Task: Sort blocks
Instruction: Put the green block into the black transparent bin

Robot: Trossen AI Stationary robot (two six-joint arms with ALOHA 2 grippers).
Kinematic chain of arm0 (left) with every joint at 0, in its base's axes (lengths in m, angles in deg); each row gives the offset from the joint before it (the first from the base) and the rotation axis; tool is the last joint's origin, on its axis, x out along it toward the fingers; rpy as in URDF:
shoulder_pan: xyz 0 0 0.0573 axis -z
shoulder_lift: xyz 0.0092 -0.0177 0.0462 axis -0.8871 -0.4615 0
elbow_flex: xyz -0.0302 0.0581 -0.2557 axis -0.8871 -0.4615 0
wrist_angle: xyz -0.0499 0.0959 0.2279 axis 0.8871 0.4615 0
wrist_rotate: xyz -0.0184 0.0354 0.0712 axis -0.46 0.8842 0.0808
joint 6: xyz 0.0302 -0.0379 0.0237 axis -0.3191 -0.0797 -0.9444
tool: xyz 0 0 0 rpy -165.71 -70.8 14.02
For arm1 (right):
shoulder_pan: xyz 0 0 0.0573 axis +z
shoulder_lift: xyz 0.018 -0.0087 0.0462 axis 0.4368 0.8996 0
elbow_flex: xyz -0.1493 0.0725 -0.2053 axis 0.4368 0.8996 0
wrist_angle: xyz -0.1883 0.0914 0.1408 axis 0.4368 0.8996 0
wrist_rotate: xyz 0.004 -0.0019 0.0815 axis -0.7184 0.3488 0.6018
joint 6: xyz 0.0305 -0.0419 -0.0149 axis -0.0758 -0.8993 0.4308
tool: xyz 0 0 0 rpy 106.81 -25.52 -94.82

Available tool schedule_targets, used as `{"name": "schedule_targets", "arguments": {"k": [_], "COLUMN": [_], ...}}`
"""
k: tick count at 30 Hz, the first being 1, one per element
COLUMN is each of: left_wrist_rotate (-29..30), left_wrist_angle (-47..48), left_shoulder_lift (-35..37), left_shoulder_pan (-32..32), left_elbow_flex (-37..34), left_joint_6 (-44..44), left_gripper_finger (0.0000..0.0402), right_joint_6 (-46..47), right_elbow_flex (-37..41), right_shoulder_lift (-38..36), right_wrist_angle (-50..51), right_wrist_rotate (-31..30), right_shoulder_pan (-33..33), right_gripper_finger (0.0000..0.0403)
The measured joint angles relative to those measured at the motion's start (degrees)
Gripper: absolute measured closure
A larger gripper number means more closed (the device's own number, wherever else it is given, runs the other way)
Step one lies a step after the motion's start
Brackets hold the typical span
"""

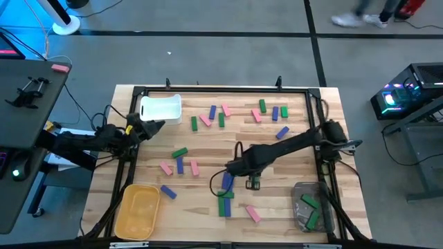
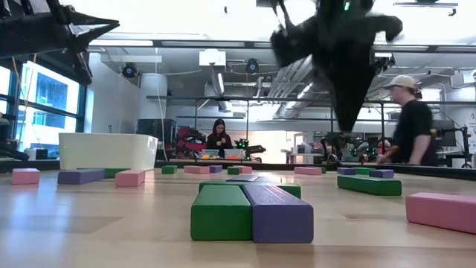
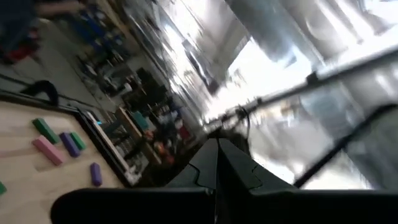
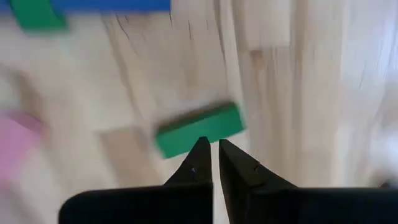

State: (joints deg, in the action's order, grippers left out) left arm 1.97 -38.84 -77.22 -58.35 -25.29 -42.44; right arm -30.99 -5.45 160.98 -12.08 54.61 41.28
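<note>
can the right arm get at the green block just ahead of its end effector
Probably yes. The right end effector hangs over bare wood with the green block just beyond its shut tips, and nothing lies between them. It would need to open before it could grasp.

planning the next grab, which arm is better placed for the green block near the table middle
Right. The right pincer, shut and empty, hangs over the green block. The left pincer, shut, sits by the white bin.

The table (image 1: 208, 149) is evenly lit from overhead. Bright ceiling glare is seen in the low view. Both wrist views are smeared by motion blur.
</note>
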Motion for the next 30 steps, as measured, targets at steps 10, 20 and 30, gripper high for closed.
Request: {"name": "schedule_targets", "arguments": {"k": [10, 20, 30], "left_wrist_rotate": [-10.15, -9.50, -9.75], "left_wrist_angle": [15.77, 47.71, 48.58], "left_shoulder_lift": [-18.50, -42.37, -49.07], "left_shoulder_pan": [0.00, -0.07, -0.07], "left_elbow_flex": [16.89, 44.23, 46.51], "left_joint_6": [-17.70, -30.70, -28.57], "left_gripper_finger": [0.0309, 0.0163, 0.0148], "right_joint_6": [31.44, 42.41, 44.58], "right_elbow_flex": [5.02, 11.46, 16.88], "right_shoulder_lift": [-4.80, -4.93, -4.69], "right_wrist_angle": [-6.67, -12.13, -17.05], "right_wrist_rotate": [2.03, 7.05, 6.91], "right_shoulder_pan": [5.37, 1.68, -2.19], "right_gripper_finger": [0.0392, 0.0217, 0.0157]}}
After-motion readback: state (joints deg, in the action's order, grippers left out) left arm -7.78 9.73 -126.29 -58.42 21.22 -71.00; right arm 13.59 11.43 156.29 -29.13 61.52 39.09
